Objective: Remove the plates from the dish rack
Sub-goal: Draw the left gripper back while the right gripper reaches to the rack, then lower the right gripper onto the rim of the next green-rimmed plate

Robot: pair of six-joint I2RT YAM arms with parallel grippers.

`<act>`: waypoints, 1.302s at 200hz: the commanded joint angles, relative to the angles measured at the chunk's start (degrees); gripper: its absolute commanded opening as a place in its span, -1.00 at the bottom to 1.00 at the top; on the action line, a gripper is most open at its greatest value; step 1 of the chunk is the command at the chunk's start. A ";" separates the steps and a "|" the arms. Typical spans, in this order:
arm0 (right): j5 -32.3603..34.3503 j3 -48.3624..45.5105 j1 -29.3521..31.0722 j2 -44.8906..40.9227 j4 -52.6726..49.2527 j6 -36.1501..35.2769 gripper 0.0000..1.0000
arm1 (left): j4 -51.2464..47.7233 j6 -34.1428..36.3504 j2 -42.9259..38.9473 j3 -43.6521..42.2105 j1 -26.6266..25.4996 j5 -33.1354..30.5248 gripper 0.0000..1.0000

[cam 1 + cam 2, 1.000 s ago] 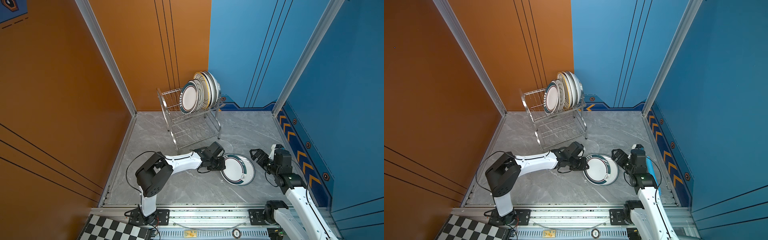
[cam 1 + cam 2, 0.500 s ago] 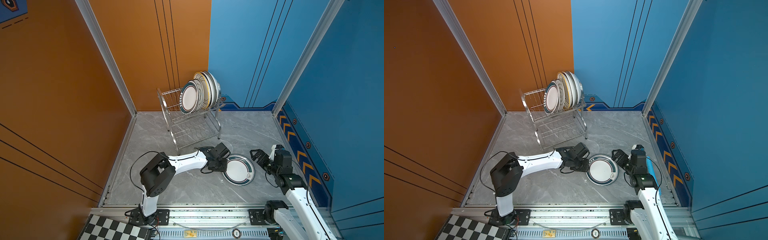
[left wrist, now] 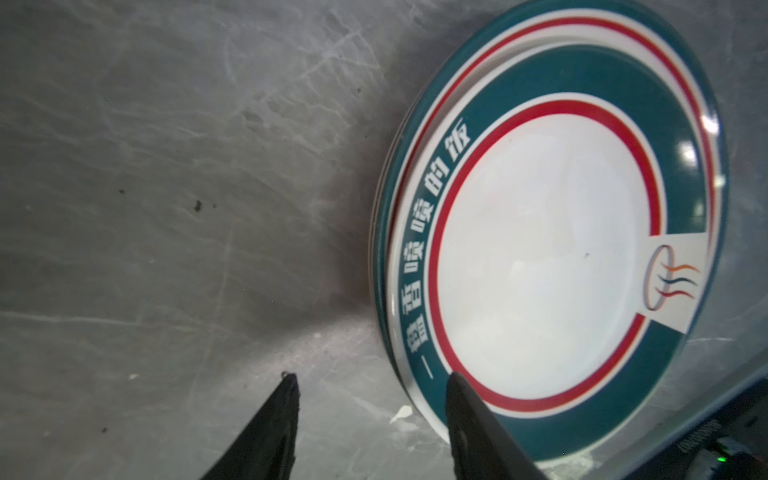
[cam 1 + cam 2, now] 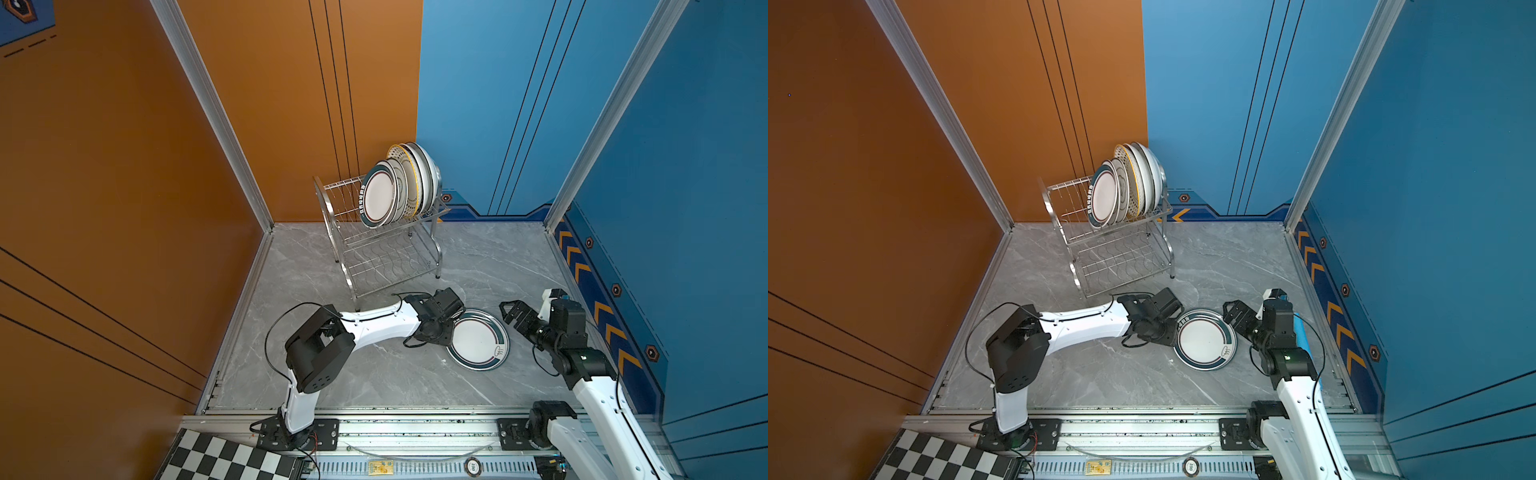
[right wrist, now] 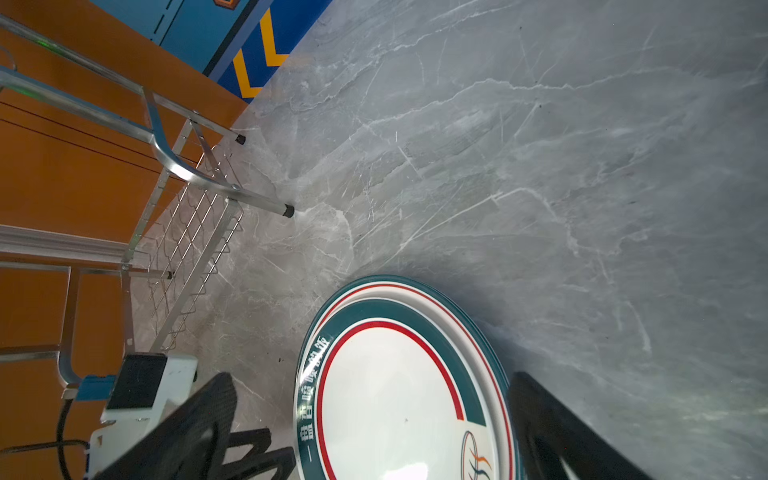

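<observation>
Glossy round plate [image 3: 540,270] flat on the marble bench [image 3: 124,166], teal band reads 香喷喷的饭. The left pincer [image 3: 372,376] and right pincer [image 5: 372,374] are spread, pinching nothing.

The grey marbled tabletop [image 4: 332,374] carries the dish rack [image 4: 386,257], which stands on its four short legs toward the far edge, nearer the far left corner than the right. Two teal-rimmed plates [image 4: 478,338] lie flat, one on the other, between the middle and the right edge, well apart from the rack. A few dark specks [image 3: 198,204] dot the bare surface beside them.
</observation>
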 commanded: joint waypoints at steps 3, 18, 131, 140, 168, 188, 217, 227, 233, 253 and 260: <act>-1.92 5.23 2.18 0.12 -2.60 -4.27 1.00 | -4.93 3.77 -6.44 0.07 -0.09 -8.76 0.30; -1.90 9.17 5.90 1.15 -3.84 -6.82 1.00 | -5.39 4.30 -8.95 -1.33 0.92 -10.10 0.33; 32.01 59.96 47.03 35.62 -7.50 -13.48 1.00 | -5.94 -0.80 -30.66 -18.93 8.47 -15.77 0.96; 32.73 63.47 48.15 38.87 -7.07 -13.17 1.00 | -5.94 -1.30 -33.15 -20.50 9.57 -15.68 0.96; 33.41 71.01 49.98 46.76 -4.05 -11.00 1.00 | -6.00 -2.71 -40.09 -26.84 12.12 -16.58 0.96; 32.89 74.09 50.47 50.25 -0.54 -9.04 1.00 | -6.06 -3.16 -43.96 -29.90 14.51 -15.36 0.96; 31.50 79.60 50.69 56.09 0.57 -7.19 1.00 | -6.70 -3.09 -48.33 -33.37 18.25 -13.32 0.96; 30.88 81.29 50.71 58.01 1.01 -6.62 1.00 | -6.85 -2.99 -49.78 -34.46 19.52 -12.53 0.96; 30.82 82.35 50.65 59.22 1.04 -6.35 1.00 | -7.06 -2.91 -50.57 -34.95 20.30 -12.15 0.96; 30.79 84.63 50.64 62.14 1.86 -5.36 1.00 | -7.38 -2.34 -52.88 -36.66 22.73 -10.76 0.96; 30.66 85.24 50.62 63.00 2.24 -4.87 1.00 | -7.55 -2.14 -53.52 -36.98 23.44 -10.44 0.96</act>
